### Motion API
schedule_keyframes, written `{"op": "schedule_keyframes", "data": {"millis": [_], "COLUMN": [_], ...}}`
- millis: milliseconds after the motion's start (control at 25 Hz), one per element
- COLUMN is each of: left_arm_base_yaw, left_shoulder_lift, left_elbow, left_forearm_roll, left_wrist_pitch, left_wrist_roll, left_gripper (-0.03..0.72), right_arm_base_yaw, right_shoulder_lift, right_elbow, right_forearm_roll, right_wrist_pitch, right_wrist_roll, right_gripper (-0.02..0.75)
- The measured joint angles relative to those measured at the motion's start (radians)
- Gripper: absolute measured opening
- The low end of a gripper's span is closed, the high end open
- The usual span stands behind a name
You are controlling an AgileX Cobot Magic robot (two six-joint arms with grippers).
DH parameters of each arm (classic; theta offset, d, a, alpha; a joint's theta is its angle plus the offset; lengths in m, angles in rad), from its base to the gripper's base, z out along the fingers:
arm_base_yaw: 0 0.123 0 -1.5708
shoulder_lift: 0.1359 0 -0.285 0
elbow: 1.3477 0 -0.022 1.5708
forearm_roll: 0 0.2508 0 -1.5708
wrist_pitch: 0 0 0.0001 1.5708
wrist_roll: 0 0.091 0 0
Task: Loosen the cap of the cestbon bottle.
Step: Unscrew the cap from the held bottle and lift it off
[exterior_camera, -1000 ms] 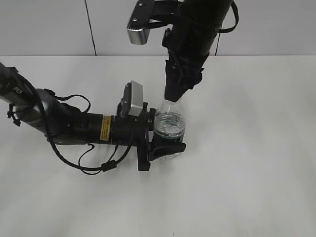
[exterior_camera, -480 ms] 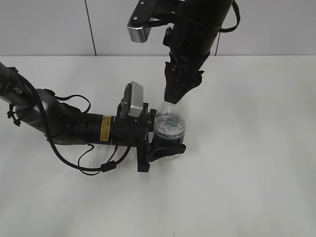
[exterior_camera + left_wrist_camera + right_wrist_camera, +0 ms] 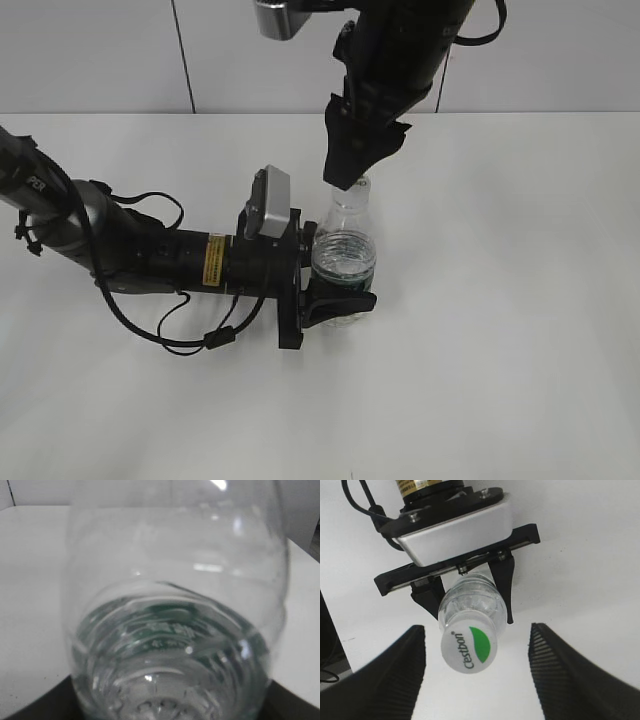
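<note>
One clear cestbon bottle (image 3: 344,265) is seen on one white table (image 3: 500,300), topped by one white cap (image 3: 470,648). Two grippers are counted: the left gripper (image 3: 335,283) and the right gripper (image 3: 355,165).

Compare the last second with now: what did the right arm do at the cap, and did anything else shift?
The right gripper has lifted up off the cap; its jaws now stand open on either side, clear of it, where they covered the bottle's top before. The cap is still on the cestbon bottle. The left gripper stayed clamped around the bottle's body, and the bottle kept upright in the same spot on the table.
</note>
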Motion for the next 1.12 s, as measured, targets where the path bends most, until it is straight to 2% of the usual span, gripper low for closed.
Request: {"op": "schedule_keyframes", "data": {"millis": [240, 760, 1120], "left_arm_base_yaw": [0.000, 0.000, 0.000], "left_shoulder_lift": [0.000, 0.000, 0.000], "left_elbow": [0.000, 0.000, 0.000], "left_forearm_roll": [-0.001, -0.030, -0.036], "left_wrist_pitch": [0.000, 0.008, 0.013], "left_wrist_roll": [0.000, 0.000, 0.000], "left_gripper": [0.410, 0.410, 0.410], "right_arm_base_yaw": [0.000, 0.000, 0.000], "right_shoulder_lift": [-0.016, -0.017, -0.017], "right_elbow": [0.000, 0.000, 0.000], "right_forearm_roll": [0.005, -0.019, -0.024], "right_wrist_pitch": [0.000, 0.000, 0.000], "right_wrist_roll": [0.194, 0.959, 1.100], "right_gripper": [0.491, 0.491, 0.491]}}
